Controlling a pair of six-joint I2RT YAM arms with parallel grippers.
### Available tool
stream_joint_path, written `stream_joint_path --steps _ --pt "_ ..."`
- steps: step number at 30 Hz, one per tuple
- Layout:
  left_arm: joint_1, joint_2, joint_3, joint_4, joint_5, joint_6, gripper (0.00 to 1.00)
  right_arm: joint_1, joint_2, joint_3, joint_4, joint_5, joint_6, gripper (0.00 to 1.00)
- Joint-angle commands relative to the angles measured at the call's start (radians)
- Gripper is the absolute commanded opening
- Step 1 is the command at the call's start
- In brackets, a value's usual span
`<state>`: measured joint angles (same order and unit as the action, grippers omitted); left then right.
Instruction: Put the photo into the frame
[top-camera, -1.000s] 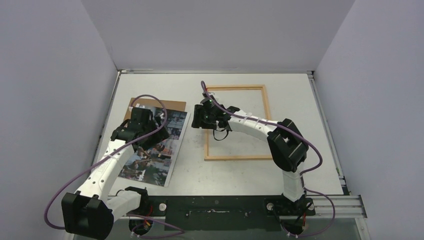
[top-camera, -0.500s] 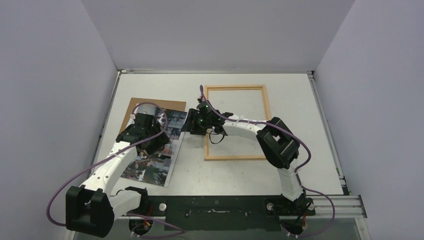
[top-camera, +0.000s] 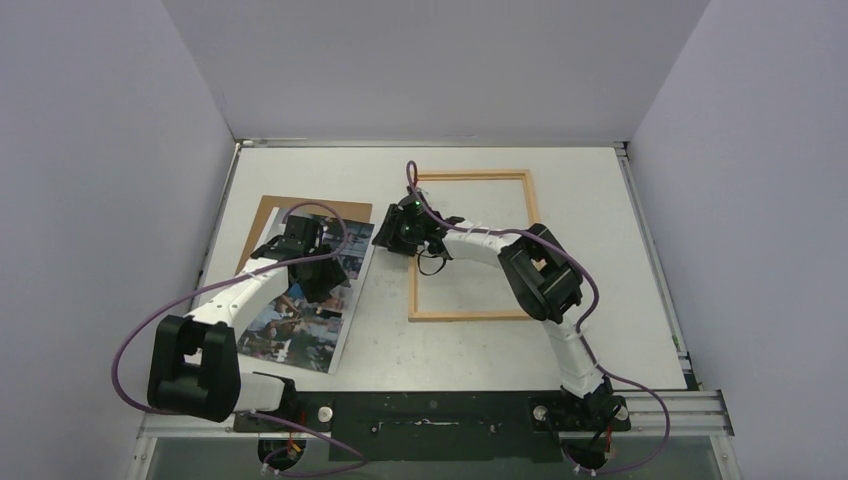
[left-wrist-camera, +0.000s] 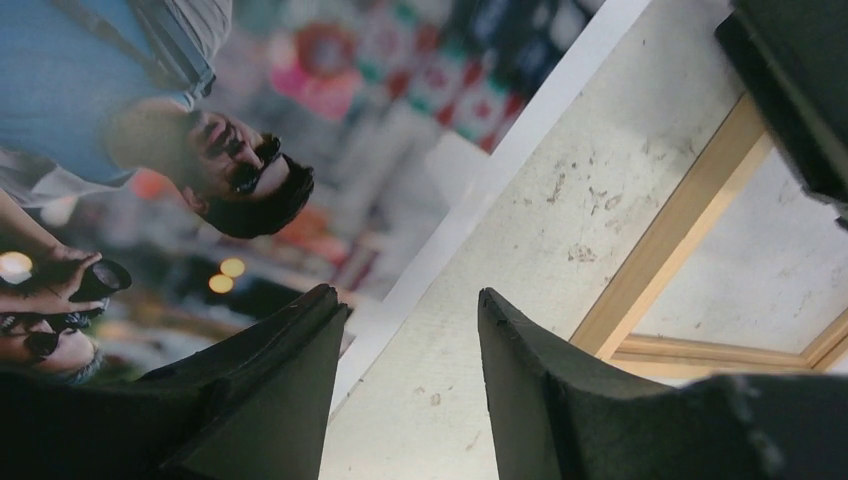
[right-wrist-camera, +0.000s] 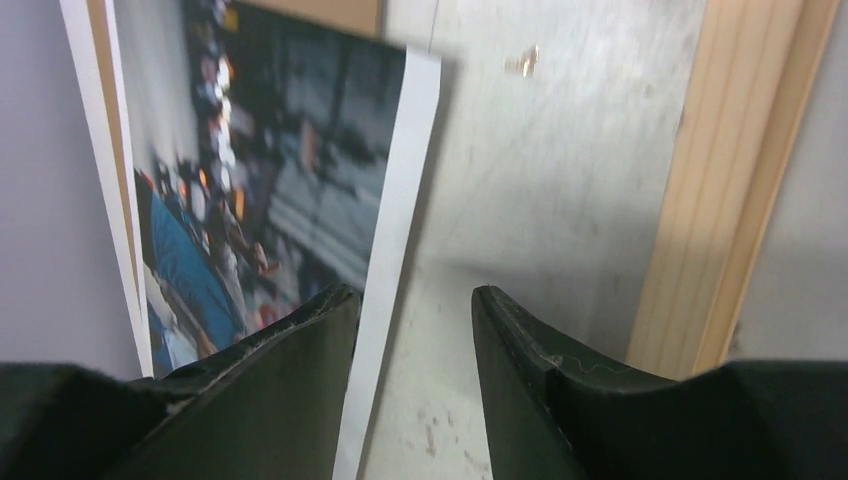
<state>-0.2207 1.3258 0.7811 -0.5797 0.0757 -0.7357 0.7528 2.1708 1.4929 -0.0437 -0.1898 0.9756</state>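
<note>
White table (top-camera: 600, 200), photo (top-camera: 290, 330) left of frame (top-camera: 470, 175); L tool (left-wrist-camera: 407, 295) & R tool (right-wrist-camera: 412, 292) both apart at photo edge

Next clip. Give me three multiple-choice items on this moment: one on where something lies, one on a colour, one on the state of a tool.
1. Where does the photo lie relative to the frame?
A) inside it
B) to its left, apart from it
C) across its far rail

2. What colour is the board under the photo?
A) brown
B) green
C) black

3. The right tool is
A) shut on the photo
B) open, holding nothing
C) shut on the frame

Answers:
1 B, the table shows between them.
2 A, brown shows past the photo's far edge.
3 B, the photo's edge and table show between its fingers.
</note>
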Motion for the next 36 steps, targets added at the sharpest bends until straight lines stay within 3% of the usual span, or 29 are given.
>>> stream_joint_path --steps 1,17,20,23,36 --pt "0.006 0.041 0.081 0.021 -0.062 0.017 0.50 -0.047 0.062 0.109 0.111 0.016 -0.035 0.47" --pt "0.013 0.212 0.191 -0.015 -0.139 0.096 0.45 -0.096 0.287 0.340 0.133 -0.040 -0.020 0.49" --pt "0.015 0.243 0.209 -0.016 -0.136 0.101 0.45 -0.096 0.310 0.372 0.087 -0.020 0.003 0.48" --pt "0.017 0.268 0.218 -0.013 -0.134 0.100 0.44 -0.098 0.327 0.426 -0.132 0.051 0.108 0.49" --pt "0.018 0.328 0.176 -0.041 -0.192 0.076 0.39 -0.086 0.354 0.425 -0.160 0.045 0.230 0.49"
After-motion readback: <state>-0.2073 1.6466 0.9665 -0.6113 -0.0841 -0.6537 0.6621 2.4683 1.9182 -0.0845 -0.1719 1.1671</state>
